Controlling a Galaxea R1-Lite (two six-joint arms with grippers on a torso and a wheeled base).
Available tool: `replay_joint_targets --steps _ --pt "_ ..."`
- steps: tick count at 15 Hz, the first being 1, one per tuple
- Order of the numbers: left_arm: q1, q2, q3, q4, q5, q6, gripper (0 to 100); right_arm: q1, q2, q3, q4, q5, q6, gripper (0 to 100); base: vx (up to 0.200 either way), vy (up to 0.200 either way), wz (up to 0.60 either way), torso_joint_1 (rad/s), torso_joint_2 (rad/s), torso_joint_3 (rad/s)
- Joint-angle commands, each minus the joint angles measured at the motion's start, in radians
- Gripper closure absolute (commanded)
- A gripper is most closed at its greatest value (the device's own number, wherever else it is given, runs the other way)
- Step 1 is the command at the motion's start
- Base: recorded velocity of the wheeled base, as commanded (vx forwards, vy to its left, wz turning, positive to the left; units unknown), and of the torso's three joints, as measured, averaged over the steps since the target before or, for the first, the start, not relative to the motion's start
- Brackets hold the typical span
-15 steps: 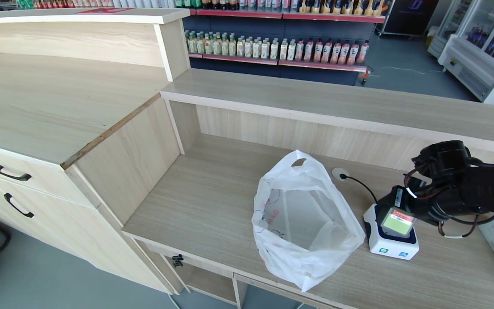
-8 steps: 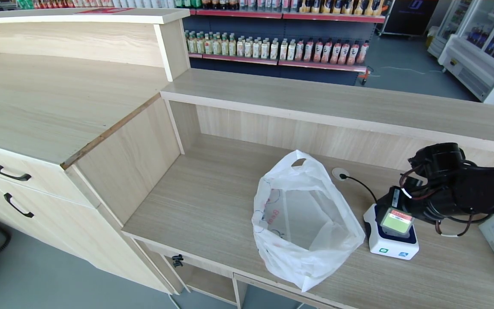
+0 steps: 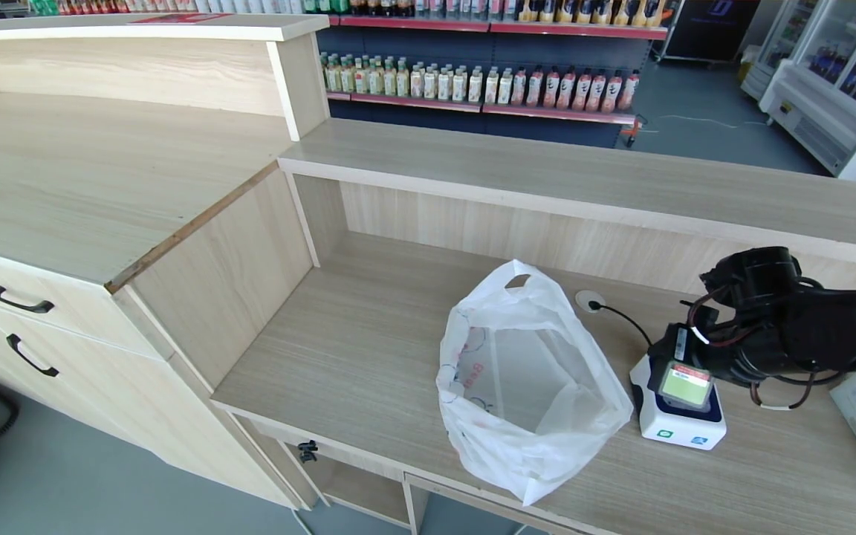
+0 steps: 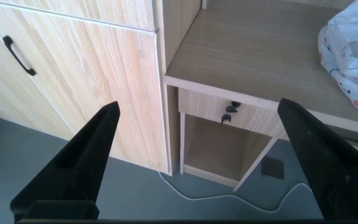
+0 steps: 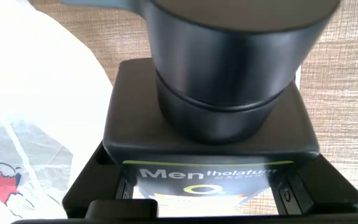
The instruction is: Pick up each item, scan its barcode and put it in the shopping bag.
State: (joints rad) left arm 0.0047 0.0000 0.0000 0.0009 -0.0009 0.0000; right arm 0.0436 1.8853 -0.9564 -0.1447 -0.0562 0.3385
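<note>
Small dark plastic bottle (image 3: 686, 386) hangs just above the white box-shaped scanner (image 3: 677, 432), held by the right gripper (image 3: 681, 365), jaws clamped on it. It looks firm and not easily crushed, so a grip on its flat sides suits best. The left gripper (image 4: 197, 106) is well apart from the scanner, jaws spread wide.
</note>
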Motion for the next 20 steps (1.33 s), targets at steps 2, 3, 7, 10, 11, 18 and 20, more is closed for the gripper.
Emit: replay_joint_targets --steps 2,3,7,10,11,18,20 --pt "-0.002 0.0 0.0 0.001 -0.001 0.0 0 0.01 -0.117 0.004 -0.05 0.035 -0.069 100 0.0 0.0 0.0 0.0 0.0 0.0" --pt "-0.002 0.0 0.0 -0.001 -0.001 0.0 0 0.022 -0.144 0.004 -0.065 0.052 -0.101 100 0.0 0.0 0.0 0.0 0.0 0.0" --pt "0.0 0.0 0.0 -0.001 -0.001 0.0 0 0.096 -0.261 0.064 -0.131 0.042 -0.22 100 0.0 0.0 0.0 0.0 0.0 0.0" --pt "0.0 0.0 0.0 0.001 -0.001 0.0 0 0.105 -0.377 0.179 -0.248 0.027 -0.423 100 0.0 0.0 0.0 0.0 0.0 0.0" --pt "0.0 0.0 0.0 -0.001 0.001 0.0 0 0.104 -0.419 0.208 -0.268 0.027 -0.498 100 0.0 0.0 0.0 0.0 0.0 0.0" --pt "0.0 0.0 0.0 0.001 -0.001 0.0 0 0.127 -0.463 0.255 -0.319 0.039 -0.581 100 0.0 0.0 0.26 0.001 0.0 0.002" --pt "0.0 0.0 0.0 0.001 0.001 0.0 0 0.131 -0.462 0.266 -0.326 0.038 -0.587 100 0.0 0.0 0.6 0.0 0.0 0.002"
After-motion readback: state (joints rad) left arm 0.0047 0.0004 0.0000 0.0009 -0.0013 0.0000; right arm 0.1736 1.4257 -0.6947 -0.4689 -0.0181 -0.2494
